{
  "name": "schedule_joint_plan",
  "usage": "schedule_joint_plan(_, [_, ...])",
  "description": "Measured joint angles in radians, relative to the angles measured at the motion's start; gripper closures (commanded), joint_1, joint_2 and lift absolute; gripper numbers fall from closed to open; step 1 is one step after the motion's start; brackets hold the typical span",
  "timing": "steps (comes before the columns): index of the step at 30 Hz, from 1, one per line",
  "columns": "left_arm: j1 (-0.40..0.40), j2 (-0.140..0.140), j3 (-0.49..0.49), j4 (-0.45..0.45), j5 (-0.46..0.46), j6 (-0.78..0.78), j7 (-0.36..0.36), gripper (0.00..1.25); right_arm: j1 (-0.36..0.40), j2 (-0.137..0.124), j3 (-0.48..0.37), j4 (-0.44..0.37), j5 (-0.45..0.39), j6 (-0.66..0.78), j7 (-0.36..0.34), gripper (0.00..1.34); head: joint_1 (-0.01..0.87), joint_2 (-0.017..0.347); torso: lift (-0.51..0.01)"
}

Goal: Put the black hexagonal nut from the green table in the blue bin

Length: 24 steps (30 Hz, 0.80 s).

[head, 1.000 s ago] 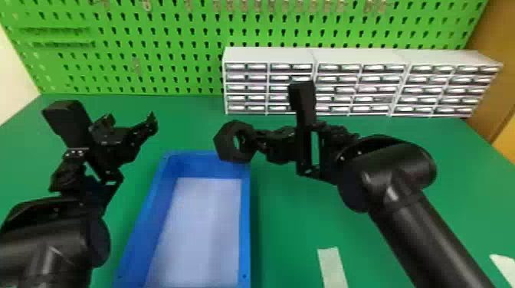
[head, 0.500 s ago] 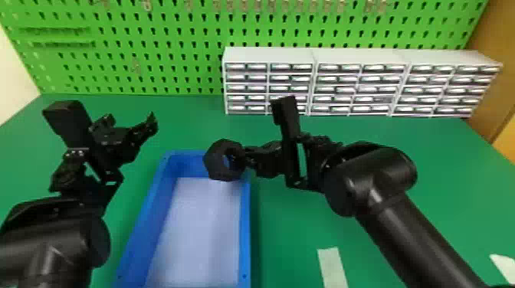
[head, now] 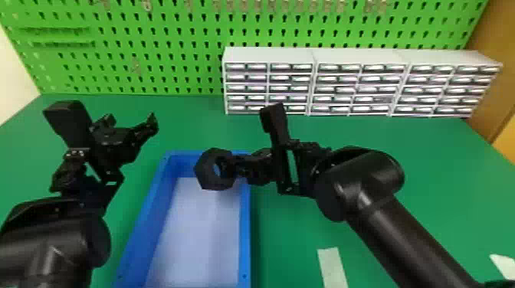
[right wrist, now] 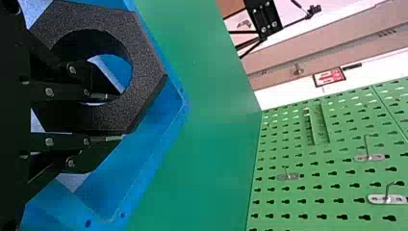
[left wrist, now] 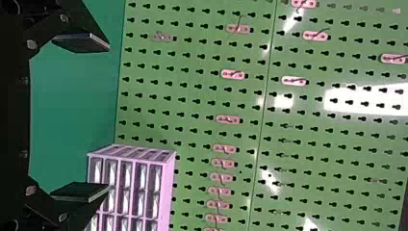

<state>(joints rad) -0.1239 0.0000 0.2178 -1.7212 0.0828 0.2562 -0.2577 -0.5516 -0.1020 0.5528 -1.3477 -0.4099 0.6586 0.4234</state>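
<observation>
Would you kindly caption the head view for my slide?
The right gripper holds the black hexagonal nut above the blue bin on the green table.

We note the bin (head: 245, 229) cut off by the head view's bottom edge; we find the drawers (head: 333, 79) blurred.

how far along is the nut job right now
Looks done: the black hexagonal nut is off the green table. In hand: the right end effector grips it, one finger in its hole, seemingly over the far end of the blue bin. To do: probably lower and release it, as it isn't on the bin's floor yet.
</observation>
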Motion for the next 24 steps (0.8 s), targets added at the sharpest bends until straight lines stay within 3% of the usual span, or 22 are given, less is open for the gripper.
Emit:
schedule_joint_plan(12, [0.0, 0.0, 0.0, 0.0, 0.0, 0.0, 0.0, 0.24, -0.002, 0.002, 0.009, 0.006, -0.004, -0.006, 0.0, 1.11, 0.686, 0.051, -0.097])
schedule_joint_plan(14, [-0.001, 0.0, 0.0, 0.0, 0.0, 0.0, 0.0, 0.24, -0.003, 0.002, 0.01, 0.007, -0.004, -0.007, 0.0, 0.96, 0.686, 0.051, -0.097])
schedule_joint_plan(17, [-0.001, 0.0, 0.0, 0.0, 0.001, 0.0, 0.0, 0.24, -0.003, 0.003, 0.011, 0.007, -0.001, -0.007, 0.0, 0.62, 0.686, 0.051, -0.097])
schedule_joint_plan(24, [-0.001, 0.0, 0.002, 0.0, 0.003, 0.0, 0.0, 0.24, -0.004, 0.004, 0.004, 0.007, 0.003, -0.007, 0.0, 0.17, 0.686, 0.051, -0.097])
